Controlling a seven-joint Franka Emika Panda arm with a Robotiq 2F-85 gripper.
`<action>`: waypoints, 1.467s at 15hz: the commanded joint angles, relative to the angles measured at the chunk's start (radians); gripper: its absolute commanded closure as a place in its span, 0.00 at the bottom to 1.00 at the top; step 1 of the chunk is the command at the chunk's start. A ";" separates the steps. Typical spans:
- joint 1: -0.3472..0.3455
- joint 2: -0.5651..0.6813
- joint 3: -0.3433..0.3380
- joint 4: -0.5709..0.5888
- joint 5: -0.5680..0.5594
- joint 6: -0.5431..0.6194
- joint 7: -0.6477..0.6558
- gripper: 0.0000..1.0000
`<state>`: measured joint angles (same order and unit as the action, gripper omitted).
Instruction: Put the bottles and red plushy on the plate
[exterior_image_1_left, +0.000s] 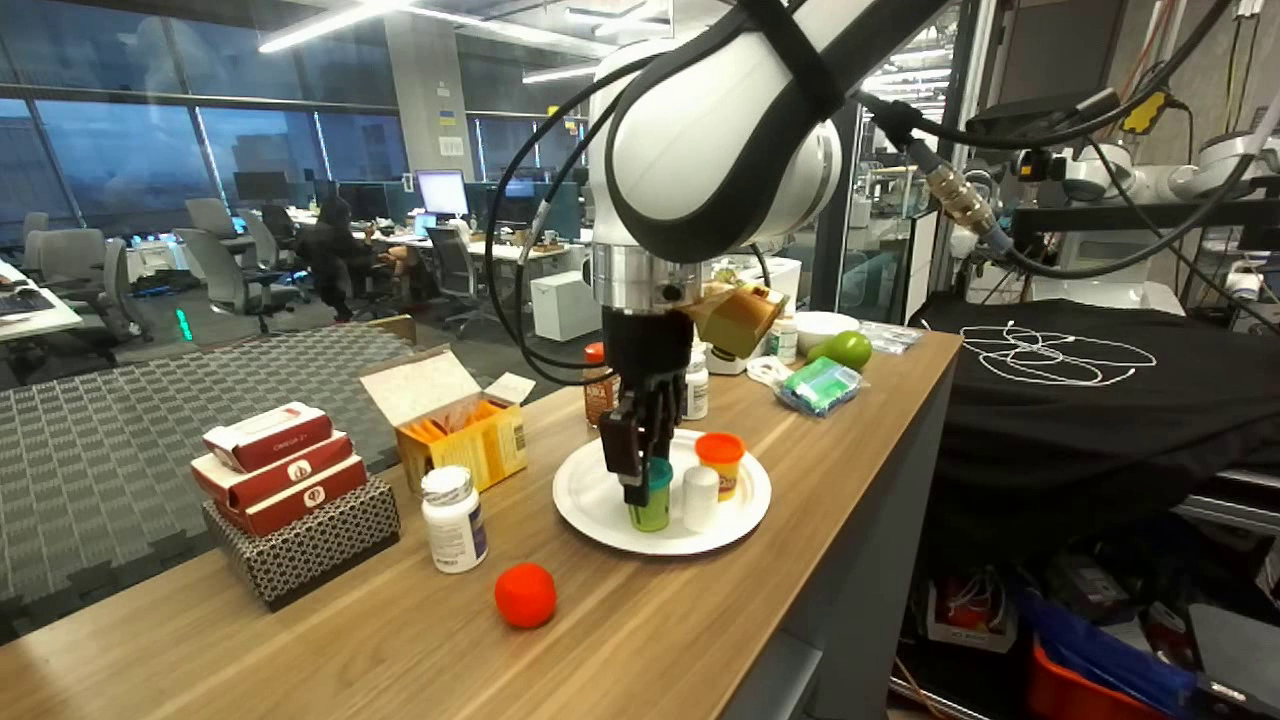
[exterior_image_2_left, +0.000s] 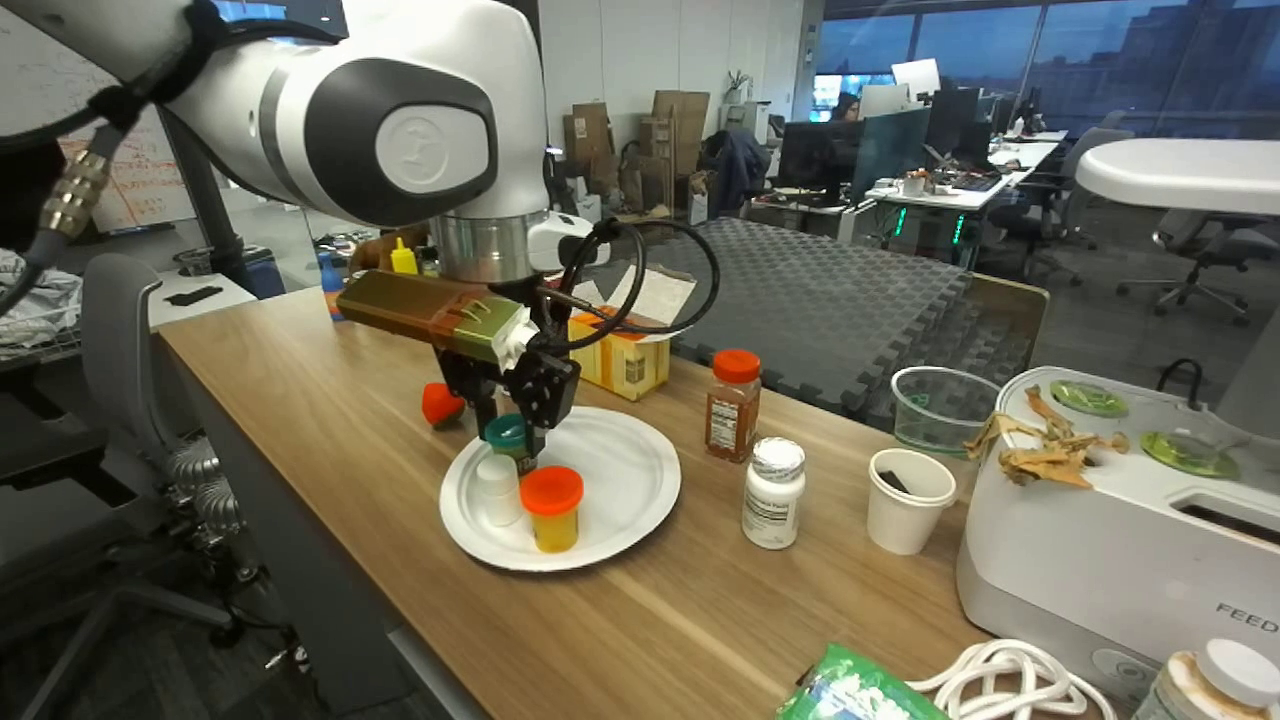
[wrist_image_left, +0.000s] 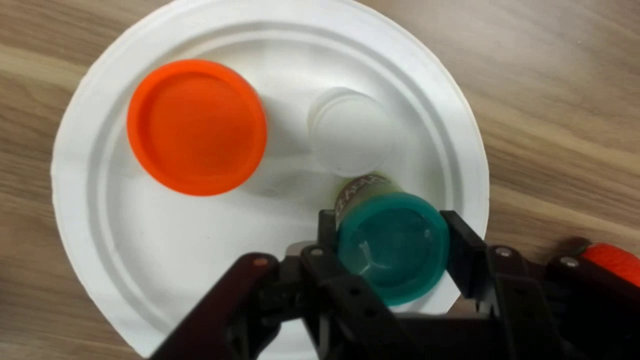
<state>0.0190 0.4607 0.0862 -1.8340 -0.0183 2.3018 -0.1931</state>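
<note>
White arm (exterior_image_2_left: 405, 130) slanted in from 10 o'clock in an exterior view, wrist (exterior_image_2_left: 490, 248) hung upright, claw (exterior_image_2_left: 512, 435) pointed toward 6 o'clock, black fingers (wrist_image_left: 465, 255) stood partly apart in a grip

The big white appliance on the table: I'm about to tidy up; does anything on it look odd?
Yes: in an exterior view, brown, curled leaf-like scraps lie on top of the white appliance. They look dried out, as if a plant had withered there.
</note>
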 joint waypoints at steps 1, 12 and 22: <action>-0.007 -0.049 0.009 -0.054 0.024 0.026 -0.018 0.72; 0.004 -0.062 0.001 -0.068 0.005 0.031 -0.002 0.00; 0.113 -0.014 -0.008 0.106 -0.162 -0.014 0.074 0.00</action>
<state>0.0924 0.4316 0.0850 -1.7930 -0.1316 2.3103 -0.1469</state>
